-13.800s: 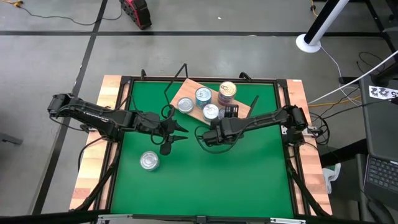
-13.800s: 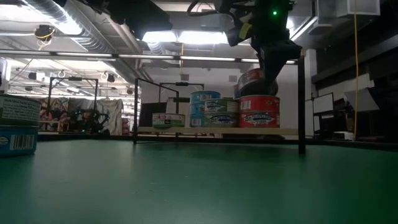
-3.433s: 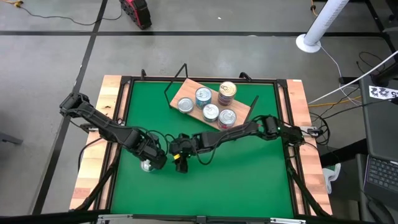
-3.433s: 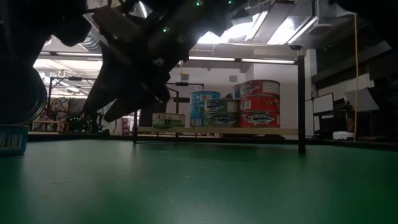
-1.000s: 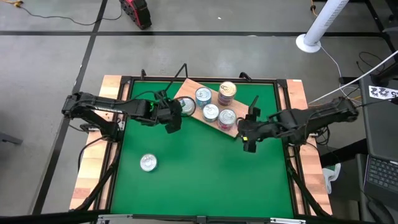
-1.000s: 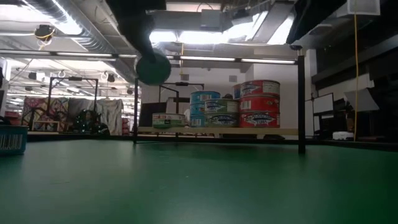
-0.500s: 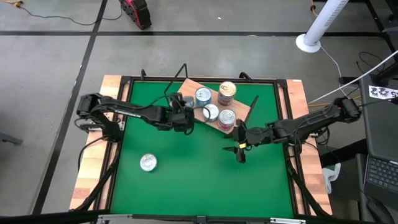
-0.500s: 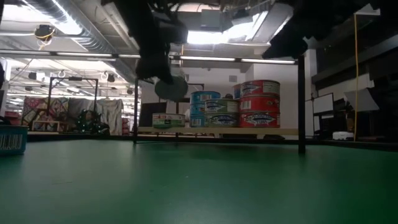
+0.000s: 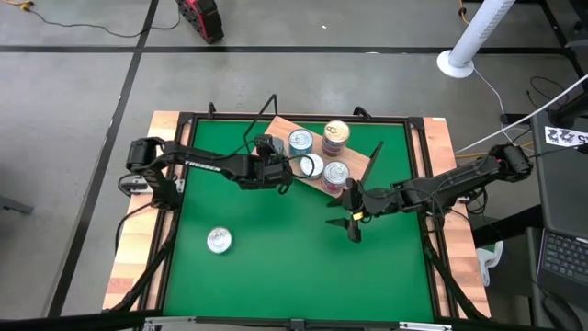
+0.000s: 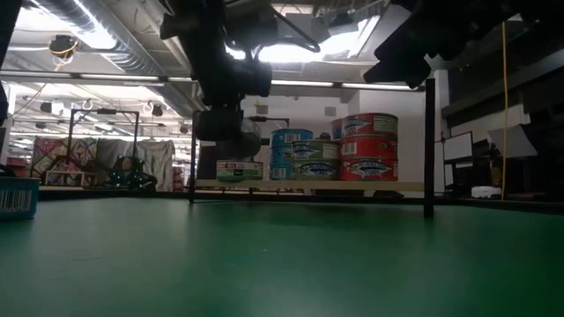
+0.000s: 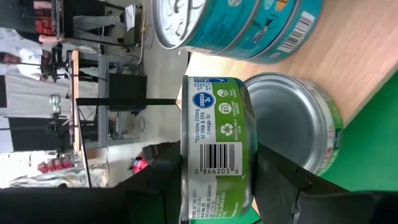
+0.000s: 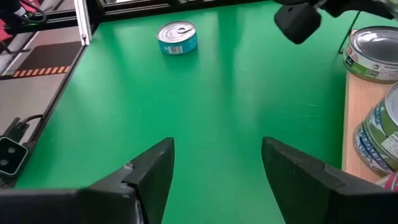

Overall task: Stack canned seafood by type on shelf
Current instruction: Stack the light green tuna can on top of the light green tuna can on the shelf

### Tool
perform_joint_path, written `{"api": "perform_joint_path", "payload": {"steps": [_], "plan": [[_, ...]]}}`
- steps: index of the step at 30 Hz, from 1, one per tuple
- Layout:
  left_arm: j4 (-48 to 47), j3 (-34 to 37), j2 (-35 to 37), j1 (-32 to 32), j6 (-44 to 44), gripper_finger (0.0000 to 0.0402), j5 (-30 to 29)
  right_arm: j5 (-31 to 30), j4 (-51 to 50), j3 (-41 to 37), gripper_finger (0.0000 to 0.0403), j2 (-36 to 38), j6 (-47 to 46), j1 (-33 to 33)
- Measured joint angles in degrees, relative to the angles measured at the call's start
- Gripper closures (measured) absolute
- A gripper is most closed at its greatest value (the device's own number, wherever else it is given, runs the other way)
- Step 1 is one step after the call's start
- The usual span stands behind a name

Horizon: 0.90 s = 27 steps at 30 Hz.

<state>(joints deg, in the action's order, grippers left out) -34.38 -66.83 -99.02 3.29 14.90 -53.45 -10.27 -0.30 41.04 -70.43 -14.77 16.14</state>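
My left gripper (image 9: 281,171) (image 11: 217,186) is shut on a green-labelled tin (image 11: 214,149) (image 10: 233,143). It hangs over the left end of the wooden shelf (image 9: 276,134) (image 10: 308,184), just above a second green tin (image 11: 292,124) (image 10: 240,170) that stands on the board. Teal tins (image 9: 299,140), a silver-lidded tin (image 9: 312,165), a red-labelled tin (image 9: 336,173) and a gold-topped stack (image 9: 336,133) also stand on the board. One blue tin (image 9: 220,240) (image 12: 177,36) sits on the green mat. My right gripper (image 9: 352,221) (image 12: 217,174) is open over the mat, near the shelf. My left gripper pinches the green tin between its two fingers (image 11: 165,180), one on each flat face, so the side wall with the barcode (image 11: 217,169) faces the wrist camera. The fingers slant down from the table's left. The tin is lifted clear and is tilted relative to the tin below.
Black wire supports (image 9: 260,115) (image 10: 428,141) stand at the shelf's ends. The green mat (image 9: 294,267) is bounded by a black frame and wooden side boards (image 9: 138,239). Bare mat lies along the near side.
My left gripper carried the green tin toward the table's right, over the shelf's left end, and came down. The tin turned from showing its round face in the low view to hanging tilted above the shelf tin. My right gripper shifted a little toward the near edge.
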Motion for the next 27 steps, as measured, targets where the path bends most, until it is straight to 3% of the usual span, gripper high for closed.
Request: {"api": "perform_joint_path", "payload": {"steps": [11,27], "plan": [[0.30,0.00,0.07,1.67,0.00,0.0251,4.11,0.45,0.09,0.00,0.0162,0.00,0.05,0.00],[0.37,0.00,0.09,2.38,-0.58,0.0197,8.64,0.48,0.15,0.00,0.0162,0.00,0.13,0.00]]}}
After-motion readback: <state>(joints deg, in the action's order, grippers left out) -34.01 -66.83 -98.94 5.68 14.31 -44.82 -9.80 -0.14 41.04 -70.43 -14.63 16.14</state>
